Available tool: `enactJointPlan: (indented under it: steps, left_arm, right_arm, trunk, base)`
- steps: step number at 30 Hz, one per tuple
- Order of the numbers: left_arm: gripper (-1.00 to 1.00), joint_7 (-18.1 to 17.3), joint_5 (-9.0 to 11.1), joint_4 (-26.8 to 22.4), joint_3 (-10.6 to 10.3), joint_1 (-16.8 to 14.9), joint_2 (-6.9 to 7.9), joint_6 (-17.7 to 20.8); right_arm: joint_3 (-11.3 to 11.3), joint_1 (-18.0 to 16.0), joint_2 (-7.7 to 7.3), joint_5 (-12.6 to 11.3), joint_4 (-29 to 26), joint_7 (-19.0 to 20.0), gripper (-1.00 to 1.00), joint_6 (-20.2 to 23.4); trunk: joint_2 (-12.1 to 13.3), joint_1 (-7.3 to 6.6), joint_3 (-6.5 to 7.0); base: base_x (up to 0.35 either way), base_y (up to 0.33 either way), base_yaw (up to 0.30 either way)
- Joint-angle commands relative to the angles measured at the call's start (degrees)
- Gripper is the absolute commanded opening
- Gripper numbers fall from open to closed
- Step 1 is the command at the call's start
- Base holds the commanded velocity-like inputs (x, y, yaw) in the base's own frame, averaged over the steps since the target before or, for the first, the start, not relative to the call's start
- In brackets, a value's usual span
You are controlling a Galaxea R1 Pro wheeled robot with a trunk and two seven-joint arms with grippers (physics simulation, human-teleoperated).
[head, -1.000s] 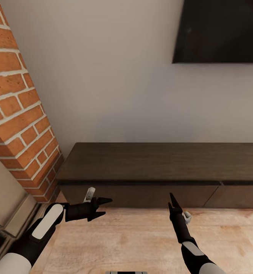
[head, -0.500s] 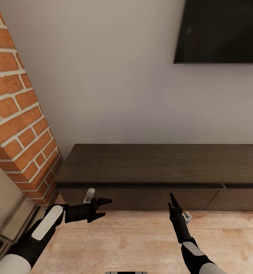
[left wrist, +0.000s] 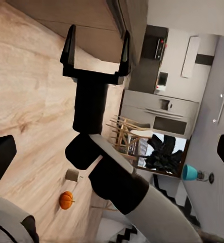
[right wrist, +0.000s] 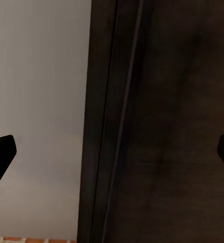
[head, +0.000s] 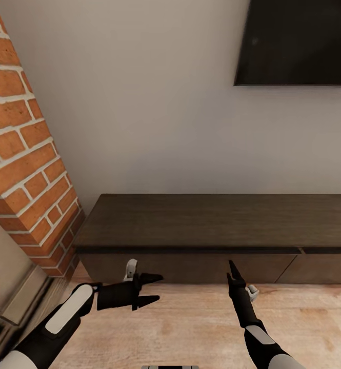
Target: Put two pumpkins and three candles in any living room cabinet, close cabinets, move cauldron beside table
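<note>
The long dark brown cabinet stands against the wall just ahead, its drawer fronts shut in the head view. My left gripper hovers open and empty over the floor in front of the cabinet's left end. My right gripper points at the drawer front further right; the left wrist view shows this right gripper open and empty. The right wrist view looks closely at the cabinet front. Behind my arms, an orange pumpkin and a pale candle sit on the wood floor.
A red brick column rises at the left, close to the cabinet's end. A dark screen hangs on the wall above the cabinet. Wooden chairs and a fridge show far behind.
My left arm has moved right and slightly back, away from the cabinet front. The right arm has held still. The head view shifted a little early on.
</note>
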Motion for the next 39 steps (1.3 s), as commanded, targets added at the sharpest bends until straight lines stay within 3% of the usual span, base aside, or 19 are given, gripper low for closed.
enactJointPlan:
  steps: [1,9,39]
  left_arm:
    - [1.0,-0.86,-0.37,-0.06,-0.31,-0.05,0.24,-0.03]
    - [1.0,-1.84,-0.08,-0.44,-1.03,-0.04,1.57,-0.08]
    - [1.0,-1.87,-0.07,-0.55,-0.97,-0.04,1.79,-0.12]
  right_arm:
    - [0.22,-0.02,0.0,-0.38,0.04,0.14,1.0,-0.2]
    - [0.23,0.0,0.0,-0.37,0.04,0.14,1.0,-0.23]
    - [0.22,-0.02,0.0,-0.38,0.47,0.06,1.0,-0.23]
  trunk:
    - [-0.02,-0.01,-0.05]
    - [-0.02,-0.01,-0.05]
    - [-0.02,-0.01,-0.05]
  base:
    - [0.0,0.0,0.0]
    - [0.088,0.0,0.0]
    - [0.047,0.0,0.0]
